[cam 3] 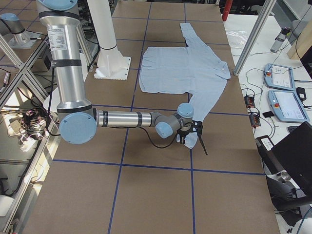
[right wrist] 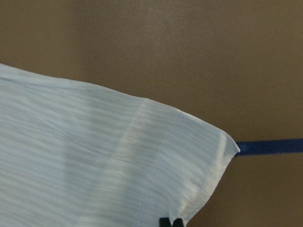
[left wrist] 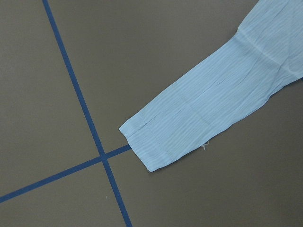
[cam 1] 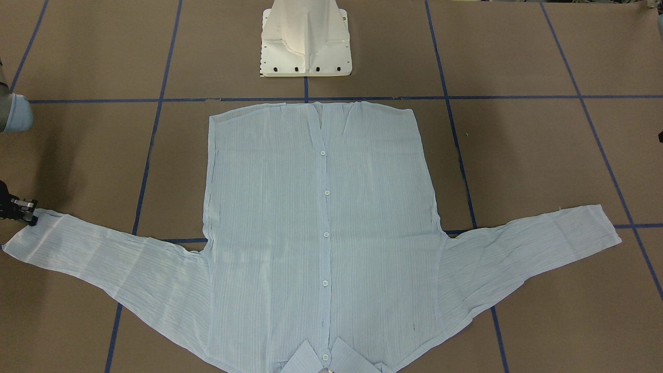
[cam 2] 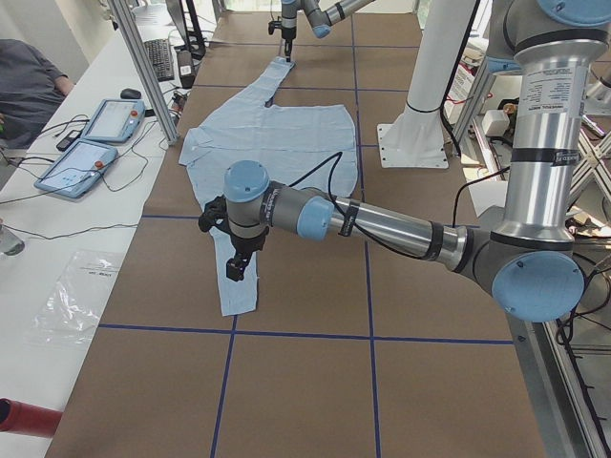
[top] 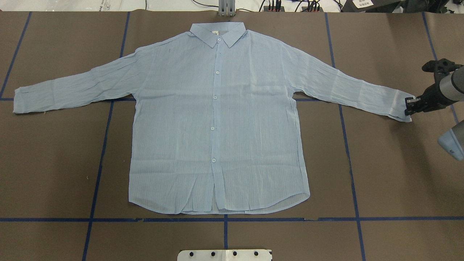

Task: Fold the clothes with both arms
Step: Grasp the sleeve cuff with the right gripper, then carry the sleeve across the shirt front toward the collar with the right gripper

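The pale-blue striped button-up shirt (top: 217,127) lies flat and face up on the brown table, sleeves spread wide, collar at the far side from the robot. It also shows in the front-facing view (cam 1: 321,217). My right gripper (top: 411,105) sits low at the end of the shirt's right-hand sleeve; in the right wrist view its fingertips (right wrist: 164,222) stand close together on the cuff edge (right wrist: 203,156). My left gripper (cam 2: 234,272) hangs above the other sleeve's cuff (left wrist: 161,137), clear of it. It shows only in the exterior left view, so I cannot tell if it is open or shut.
The white pedestal base (cam 1: 305,46) stands at the robot's side of the table, just beyond the shirt's hem. Blue tape lines (top: 224,219) grid the brown surface. A side bench with tablets (cam 2: 95,143) and a seated person (cam 2: 29,86) runs along the collar side.
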